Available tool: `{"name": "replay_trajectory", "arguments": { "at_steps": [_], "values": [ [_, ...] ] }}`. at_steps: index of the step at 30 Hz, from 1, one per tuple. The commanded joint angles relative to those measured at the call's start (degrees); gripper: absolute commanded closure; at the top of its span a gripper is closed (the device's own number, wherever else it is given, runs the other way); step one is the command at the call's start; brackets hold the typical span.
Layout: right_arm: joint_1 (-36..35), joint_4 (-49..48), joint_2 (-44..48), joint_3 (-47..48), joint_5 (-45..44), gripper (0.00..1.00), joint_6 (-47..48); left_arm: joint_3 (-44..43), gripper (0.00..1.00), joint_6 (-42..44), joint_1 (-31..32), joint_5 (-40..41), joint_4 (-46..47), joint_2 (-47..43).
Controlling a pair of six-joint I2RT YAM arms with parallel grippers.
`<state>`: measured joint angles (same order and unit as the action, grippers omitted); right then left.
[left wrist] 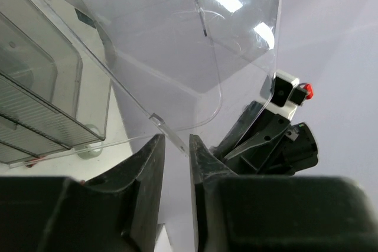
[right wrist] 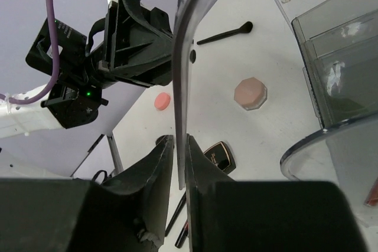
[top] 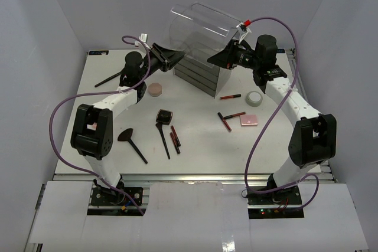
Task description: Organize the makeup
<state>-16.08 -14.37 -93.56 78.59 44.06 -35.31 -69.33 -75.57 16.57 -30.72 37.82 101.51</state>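
The makeup lies loose on the white table (top: 195, 157). There is a pink round compact (top: 155, 89), a black square compact (top: 164, 115), black-handled brushes (top: 131, 143) and red-and-black sticks (top: 175, 136). To the right lie a pink square compact (top: 248, 120) and a white round jar (top: 254, 98). The clear lid (top: 204, 28) of the drawer box (top: 201, 75) is raised. My right gripper (top: 215, 58) (right wrist: 179, 143) is shut on the lid's edge (right wrist: 180, 87). My left gripper (top: 175, 57) (left wrist: 175, 140) has its jaws a narrow gap apart, with the lid's other edge (left wrist: 168, 131) between the tips.
One more brush (top: 109, 79) lies at the far left of the table. More red-and-black sticks (top: 230, 96) lie right of the box. The box's dark drawers (left wrist: 35, 116) are closed. White walls enclose the table on three sides.
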Motion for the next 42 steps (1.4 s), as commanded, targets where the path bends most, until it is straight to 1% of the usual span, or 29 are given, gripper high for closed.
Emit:
{"name": "replay_trajectory", "arguments": {
  "at_steps": [1,2,3,6,8,11,12,16,19,22,23,24,25,28,33,36,40,42],
  "values": [
    [-0.4,-5.7,0.9,0.7,3.1,0.86,-0.7,-1.8,0.49,1.0,-0.8,-2.1,-0.5,-4.2],
    [-0.4,-5.7,0.9,0.8,3.2,0.87,-0.9,-1.6,0.38,1.5,-1.3,-2.9,-1.3,-4.9],
    [-0.3,-5.7,0.8,1.0,3.3,0.88,-1.0,-1.3,0.32,2.5,-1.6,-3.1,-2.3,-5.8],
    [0.0,-5.7,0.7,1.7,3.2,0.90,-1.4,1.3,0.17,6.9,-2.1,-2.8,-5.5,-8.8],
    [0.5,-5.8,0.6,2.1,3.5,0.90,-1.8,4.3,0.14,9.8,-2.6,-1.5,-7.2,-12.6],
    [1.4,-6.5,0.5,2.4,3.8,0.91,-3.2,8.7,0.13,13.5,-3.4,1.5,-11.2,-19.7],
    [1.5,-7.2,0.6,2.4,4.1,0.91,-3.5,10.1,0.12,16.6,-3.5,2.5,-12.6,-21.7],
    [2.2,-8.4,0.8,2.3,4.5,0.91,-4.8,20.0,0.12,22.9,-3.4,7.8,-20.9,-32.0],
    [2.4,-9.1,1.1,1.9,4.6,0.91,-5.1,26.2,0.11,28.2,-3.2,10.0,-27.5,-36.3],
    [2.4,-9.6,1.2,1.7,4.9,0.91,-5.6,28.4,0.11,34.8,-3.1,13.8,-36.3,-38.5],
    [2.4,-9.7,1.2,1.7,5.0,0.91,-5.6,28.6,0.11,36.3,-2.9,15.5,-39.4,-38.7],
    [2.4,-9.9,1.2,1.7,5.1,0.91,-5.6,28.8,0.09,37.7,-2.8,17.0,-42.0,-38.8],
    [2.4,-10.1,1.2,1.7,5.2,0.91,-5.6,29.0,0.05,38.9,-2.7,18.2,-43.4,-38.7],
    [2.4,-10.6,1.1,1.7,5.5,0.91,-6.1,28.8,0.03,42.3,-1.0,23.0,-45.2,-37.4],
    [2.4,-11.0,1.1,1.8,5.9,0.91,-6.4,27.4,0.03,46.6,3.8,28.8,-43.5,-31.4],
    [2.4,-11.0,1.1,1.6,6.1,0.91,-6.5,26.1,0.03,49.9,7.9,34.7,-40.9,-27.0],
    [2.3,-11.0,1.1,1.4,6.3,0.91,-6.7,23.1,0.02,53.2,11.6,40.2,-40.0,-20.2],
    [2.4,-11.1,1.1,1.2,6.5,0.91,-6.8,21.8,0.02,54.7,12.3,42.3,-40.1,-17.6]
  ]
}}
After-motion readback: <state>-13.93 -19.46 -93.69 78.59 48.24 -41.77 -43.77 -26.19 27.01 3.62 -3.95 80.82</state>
